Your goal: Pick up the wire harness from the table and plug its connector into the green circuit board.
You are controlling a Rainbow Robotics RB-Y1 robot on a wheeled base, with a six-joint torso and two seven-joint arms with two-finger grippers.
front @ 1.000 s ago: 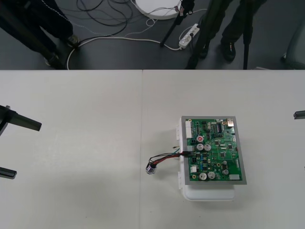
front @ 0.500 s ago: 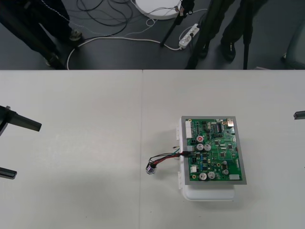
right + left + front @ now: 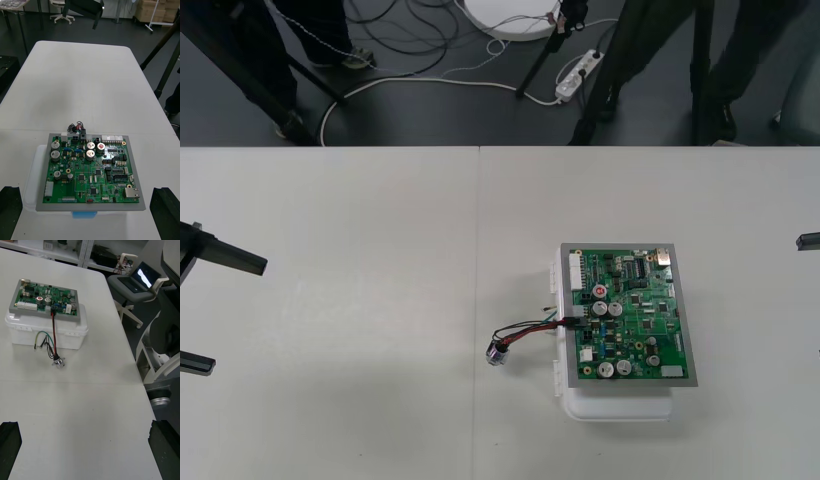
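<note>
The wire harness (image 3: 530, 330) lies lower centre on the table (image 3: 360, 250), its plug (image 3: 578, 322) apparently seated at the left edge of the green circuit board (image 3: 630, 315), with its metal socket (image 3: 498, 353) resting beside. Light, limp and thin-wired, it is best held by the rigid plug, I judge. The left gripper (image 3: 235, 315) and right gripper (image 3: 88, 215) wait spread open, empty, at the frame's sides.

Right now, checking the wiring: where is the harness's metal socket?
In the front view, the socket lies on the table, just left of the green circuit board.
</note>
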